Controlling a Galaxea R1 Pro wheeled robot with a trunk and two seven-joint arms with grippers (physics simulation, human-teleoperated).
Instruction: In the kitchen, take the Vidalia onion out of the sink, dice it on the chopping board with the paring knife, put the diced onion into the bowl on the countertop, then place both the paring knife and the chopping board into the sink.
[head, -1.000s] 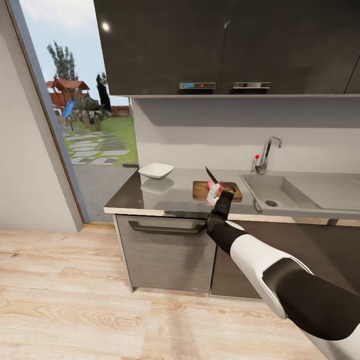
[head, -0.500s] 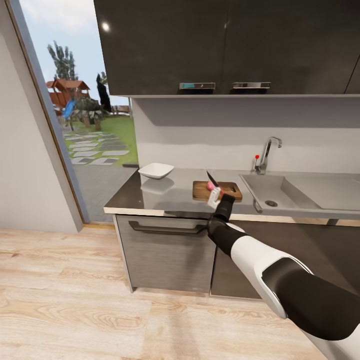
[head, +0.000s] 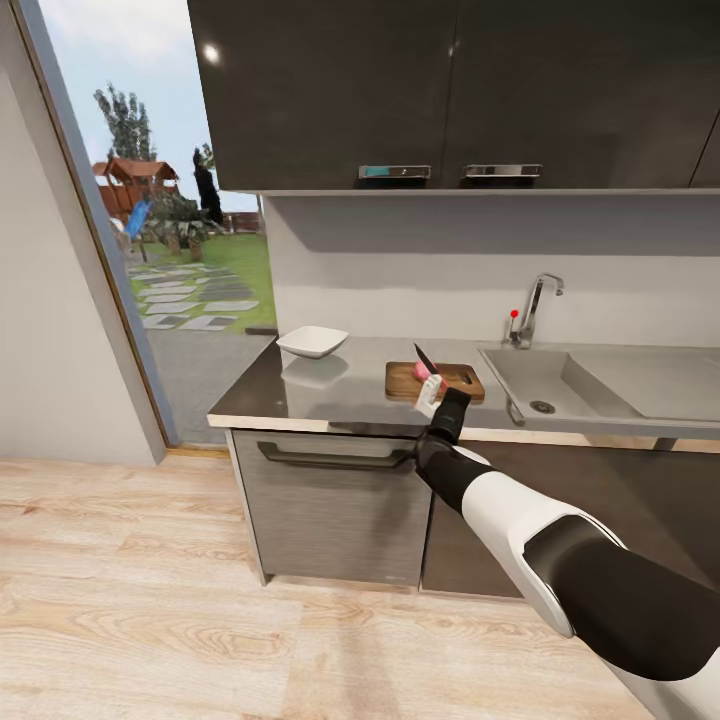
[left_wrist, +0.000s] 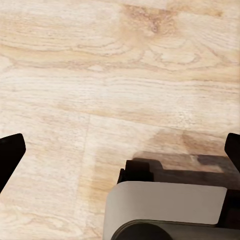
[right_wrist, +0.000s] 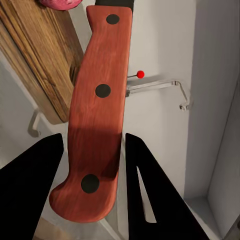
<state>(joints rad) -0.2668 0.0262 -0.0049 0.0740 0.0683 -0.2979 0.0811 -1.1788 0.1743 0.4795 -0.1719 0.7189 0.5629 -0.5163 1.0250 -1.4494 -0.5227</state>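
Knife up over the board, onion not cut yet

R gripper clamped on paring knife, blade above the pink onion sitting whole on chopping board, so dicing looks about to start; bowl empty, well apart to the side; knife & board to the sink still left. L gripper fingers apart, over pale wood floor. Dark-grey glossy countertop, dark cabinets, glass door.

Pale wood-plank floor, spread left tool, robot base
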